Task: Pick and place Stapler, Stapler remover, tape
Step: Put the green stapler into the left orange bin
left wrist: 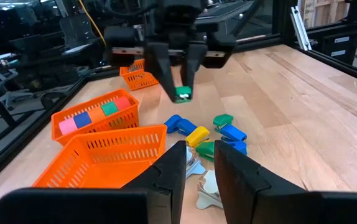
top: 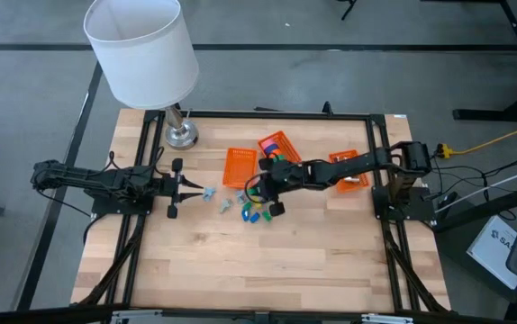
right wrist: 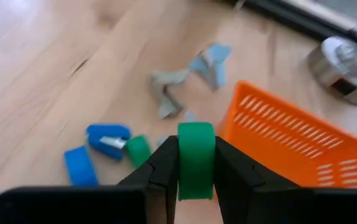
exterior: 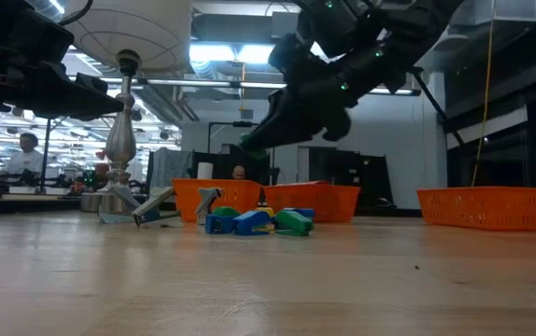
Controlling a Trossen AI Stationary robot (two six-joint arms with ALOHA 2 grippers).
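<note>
My right gripper hangs over the middle of the table, shut on a small green blocky piece. That piece looks like the mini staplers below it. Those small blue, yellow and green staplers lie in a loose pile on the wood. Grey staple removers lie just left of them. Coloured tape rolls sit in the far orange basket. At the table's left, my left gripper waits slightly open, level, with nothing between its fingers. My right gripper pinches the green piece by its two flat sides between the two fingers. The fingers slant downward, coming from the table's right. The piece sits at the fingertips and sticks out a little below them. It is lifted clear of the table, above the pile.
An orange basket stands just beyond the pile, and another stands under the right arm. A lamp with a white shade has its metal base at the far left. Bare wood lies toward the near edge.
</note>
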